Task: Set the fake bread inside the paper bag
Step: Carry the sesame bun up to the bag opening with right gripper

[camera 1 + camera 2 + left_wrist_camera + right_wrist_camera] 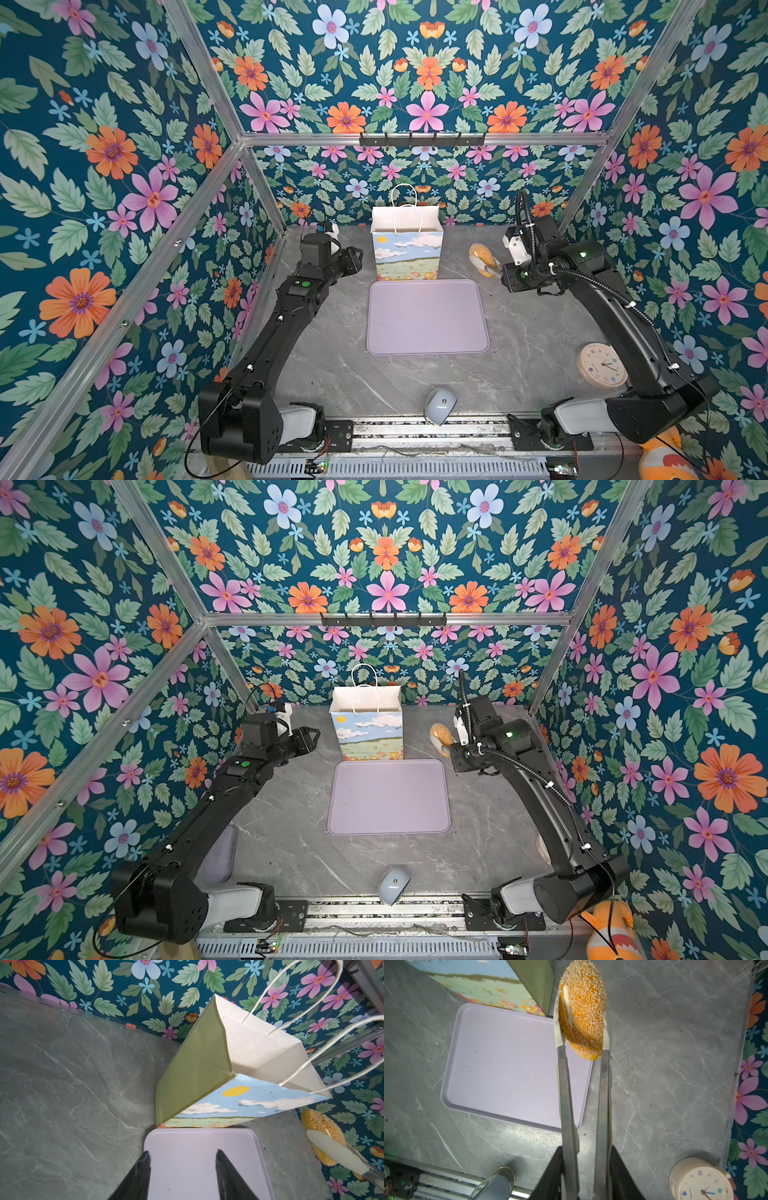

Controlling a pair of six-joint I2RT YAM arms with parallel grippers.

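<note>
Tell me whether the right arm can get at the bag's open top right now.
Probably yes: the bag stands upright, mouth open, just beside the tongs that arm holds, with nothing between them.

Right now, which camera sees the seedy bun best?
The right wrist view: it shows the seeded bun close up, pinched in the tongs. The left wrist view catches it at the edge; both top views show it small.

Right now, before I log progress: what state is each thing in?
bag, upright, open.
tray, empty.
bun, pinched in tongs, beside bag.
tongs, closed on bun.
right tool, shut on tongs.
left tool, open, holding nothing.
clock, face up.
</note>
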